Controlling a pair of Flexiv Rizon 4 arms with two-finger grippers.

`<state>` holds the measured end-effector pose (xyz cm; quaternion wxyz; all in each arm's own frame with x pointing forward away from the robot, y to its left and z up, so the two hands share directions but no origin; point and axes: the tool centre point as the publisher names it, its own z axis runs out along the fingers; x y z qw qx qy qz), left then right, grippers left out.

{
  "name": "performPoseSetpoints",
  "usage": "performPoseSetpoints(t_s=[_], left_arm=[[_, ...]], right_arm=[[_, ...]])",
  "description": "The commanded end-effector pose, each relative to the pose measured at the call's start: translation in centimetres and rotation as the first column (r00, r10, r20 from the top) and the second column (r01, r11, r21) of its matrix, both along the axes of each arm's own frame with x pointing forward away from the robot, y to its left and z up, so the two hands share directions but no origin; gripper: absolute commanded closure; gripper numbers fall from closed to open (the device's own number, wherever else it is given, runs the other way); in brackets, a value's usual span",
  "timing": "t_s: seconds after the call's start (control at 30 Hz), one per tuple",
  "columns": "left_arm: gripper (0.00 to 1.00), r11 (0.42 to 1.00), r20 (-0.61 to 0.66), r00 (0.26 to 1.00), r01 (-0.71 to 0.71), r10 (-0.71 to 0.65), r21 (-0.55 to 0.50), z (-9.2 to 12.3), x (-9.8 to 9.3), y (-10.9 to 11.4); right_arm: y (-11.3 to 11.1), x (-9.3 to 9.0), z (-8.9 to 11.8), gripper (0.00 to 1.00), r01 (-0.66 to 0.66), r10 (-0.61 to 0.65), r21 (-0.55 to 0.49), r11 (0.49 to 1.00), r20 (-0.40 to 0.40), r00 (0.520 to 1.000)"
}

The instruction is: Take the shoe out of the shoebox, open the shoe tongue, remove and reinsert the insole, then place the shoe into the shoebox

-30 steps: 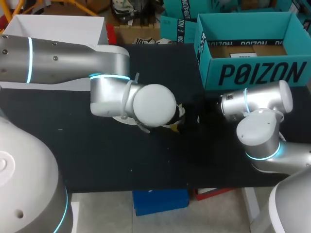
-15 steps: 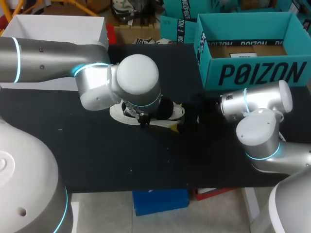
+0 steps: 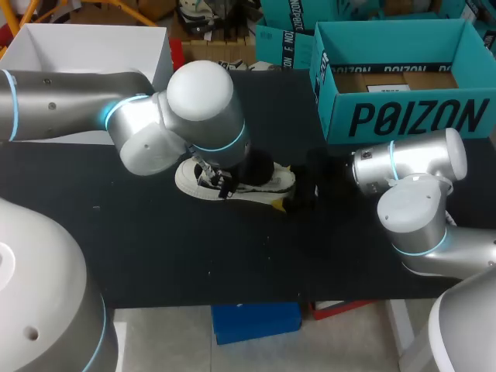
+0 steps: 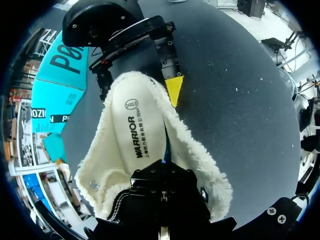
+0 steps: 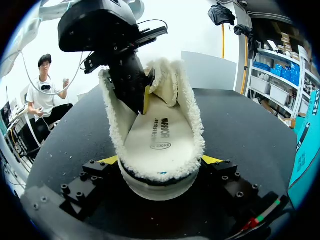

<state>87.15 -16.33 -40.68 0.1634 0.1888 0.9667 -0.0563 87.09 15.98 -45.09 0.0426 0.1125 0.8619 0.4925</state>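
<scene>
The shoe [image 3: 260,192] stands on its sole on the table [image 3: 155,248], outside the shoebox [image 3: 403,118], to its left and nearer the robot, with the insole [image 4: 137,135] lying inside. The right gripper [image 5: 160,161] pinches the heel, one yellow tip pressed to each side. The left gripper [image 5: 142,96] dips in at the tongue, at the end farther from the shoebox; I cannot tell whether it grips anything.

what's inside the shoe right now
A white insole lies flat in the shoe, fleece lining around it. The left gripper is in the opening by the tongue and hides the toe end.
</scene>
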Motion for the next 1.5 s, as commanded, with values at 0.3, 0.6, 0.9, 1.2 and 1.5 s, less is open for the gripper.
performPoseSetpoints(t_s=[0.3, 0.6, 0.9, 1.2, 1.5], left_arm=[[1.0, 1.0, 0.012, 1.0, 0.007, -0.007, -0.022, 1.9, -1.5, 0.5], [1.0, 0.999, 0.014, 1.0, 0.004, -0.003, -0.041, 2.3, -1.6, 0.7], [1.0, 0.998, 0.022, 1.0, 0.01, -0.009, -0.058, 3.2, -1.7, 0.9], [1.0, 0.997, 0.027, 1.0, 0.016, -0.014, -0.076, 4.2, -1.8, 1.2], [1.0, 0.996, 0.0, 0.999, 0.039, -0.04, -0.075, 5.8, -2.1, 0.8]], right_arm=[[0.4, 0.0, -0.6, 1.0, 0.001, -0.001, -0.004, 1.0, -0.002, 1.0], [0.4, 0.0, -0.6, 1.0, 0.001, -0.001, -0.004, 1.0, -0.002, 1.0], [0.4, 0.0, -0.6, 1.0, 0.001, -0.001, -0.004, 1.0, -0.002, 1.0], [0.4, 0.0, -0.6, 1.0, 0.001, -0.001, -0.004, 1.0, -0.002, 1.0], [0.4, 0.0, -0.6, 1.0, 0.001, -0.001, -0.004, 1.0, -0.002, 1.0]])
